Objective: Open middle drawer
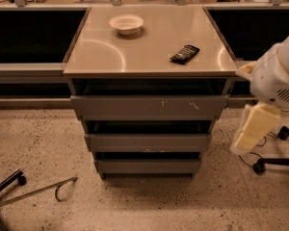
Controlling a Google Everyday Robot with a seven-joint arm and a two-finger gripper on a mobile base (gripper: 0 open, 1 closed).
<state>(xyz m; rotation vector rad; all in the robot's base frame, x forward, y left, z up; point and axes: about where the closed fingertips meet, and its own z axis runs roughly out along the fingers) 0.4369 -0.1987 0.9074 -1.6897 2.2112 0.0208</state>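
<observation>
One cabinet (149,129) stands in the middle of the speckled floor (43,148), and everything else is placed from it. Its single tabletop (149,52) is wide, pale and glossy. Below the tabletop are three grey drawers, stacked. The top drawer (149,108) has white scratch marks on its front. The middle drawer (147,142) sits directly under it, with a plain flat front and faint light scuffs at the lower edge; it looks pushed in. The bottom drawer (148,166) is nearest the floor.

One robot arm (279,76), white and rounded, is to the right of the cabinet, level with the top drawer. The gripper (254,128) hangs below the arm as a cream-coloured piece, right of the cabinet and about level with the middle drawer. It touches nothing and holds nothing, well apart from the drawer fronts. It is wide open.

One white bowl (126,24) rests on the back of the tabletop, left of centre. One dark flat object (185,54) lies on the tabletop's right half.
</observation>
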